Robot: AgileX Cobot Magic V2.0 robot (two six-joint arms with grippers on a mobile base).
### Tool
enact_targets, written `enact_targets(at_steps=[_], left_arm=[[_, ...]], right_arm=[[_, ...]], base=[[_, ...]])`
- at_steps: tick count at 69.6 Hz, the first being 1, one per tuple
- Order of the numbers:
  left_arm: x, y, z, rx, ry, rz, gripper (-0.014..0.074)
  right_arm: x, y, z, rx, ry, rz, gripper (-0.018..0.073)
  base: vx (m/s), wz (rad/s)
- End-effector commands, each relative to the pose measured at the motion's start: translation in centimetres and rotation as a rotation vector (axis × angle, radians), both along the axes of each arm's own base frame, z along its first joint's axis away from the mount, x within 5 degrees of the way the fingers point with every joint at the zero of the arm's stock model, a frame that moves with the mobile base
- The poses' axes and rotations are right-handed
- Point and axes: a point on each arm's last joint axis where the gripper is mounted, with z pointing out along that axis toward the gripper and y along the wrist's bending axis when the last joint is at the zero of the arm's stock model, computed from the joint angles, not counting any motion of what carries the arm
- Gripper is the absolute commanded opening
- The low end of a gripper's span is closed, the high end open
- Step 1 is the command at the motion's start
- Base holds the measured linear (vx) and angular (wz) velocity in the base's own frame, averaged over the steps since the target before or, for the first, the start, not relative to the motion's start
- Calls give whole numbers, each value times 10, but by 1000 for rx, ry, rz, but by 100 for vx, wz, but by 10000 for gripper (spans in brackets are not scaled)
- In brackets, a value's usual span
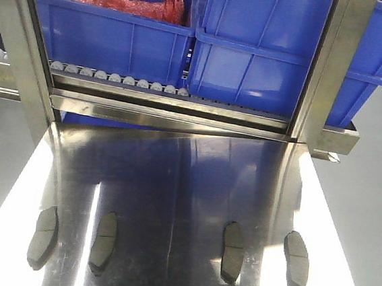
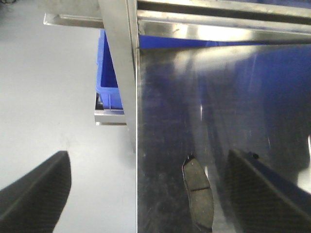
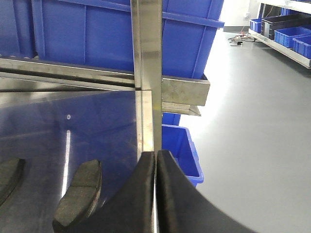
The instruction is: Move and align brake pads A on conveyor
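Brake pads A (image 1: pixel 232 252) lie four in a row along the near edge of the shiny steel table (image 1: pixel 174 175). Each points near to far. They are well apart, in a left pair and a right pair with a wider gap between.

Only the front view takes in all four. The left wrist view shows the left gripper (image 2: pixel 148 158) with its fingers (image 2: pixel 34 199) spread wide and holding nothing. It straddles the table's left edge, and one pad (image 2: pixel 198 194) lies in view between the fingers, nearer the right one. The right wrist view shows the right gripper (image 3: pixel 155 162) pressed together with nothing in it, by the table's right edge. One pad (image 3: pixel 80 191) lies just to its left, and a slice of another shows at the frame border.

The table is mirror-bright and reflects blue. Past its far edge a steel roller rack (image 1: pixel 116 78) carries blue bins (image 1: pixel 253 54), the left one holding red packets (image 1: pixel 110 0). The floor (image 3: pixel 252 121) is plain grey. Both wrist views show a further bin (image 3: pixel 182 150) low down below the rack, and only the right one shows far shelves (image 3: pixel 286 29) with more bins.
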Motion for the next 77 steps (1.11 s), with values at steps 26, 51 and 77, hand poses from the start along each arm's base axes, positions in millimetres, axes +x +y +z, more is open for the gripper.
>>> enact_targets(at_steps=[26,51,77], left_arm=[[55,-22,-57,-77,381,2,593],[101,-71,-129,-81,589,29,593],[118,-90,-180,-51,708,72,593]], right_arm=[[0,0,4,-18,-75,5,-7],[0,0,4,-18,-75,5,-7],[0,0,4,-18,-75,5,-7]], base=[[0,0],[0,0],[0,0]])
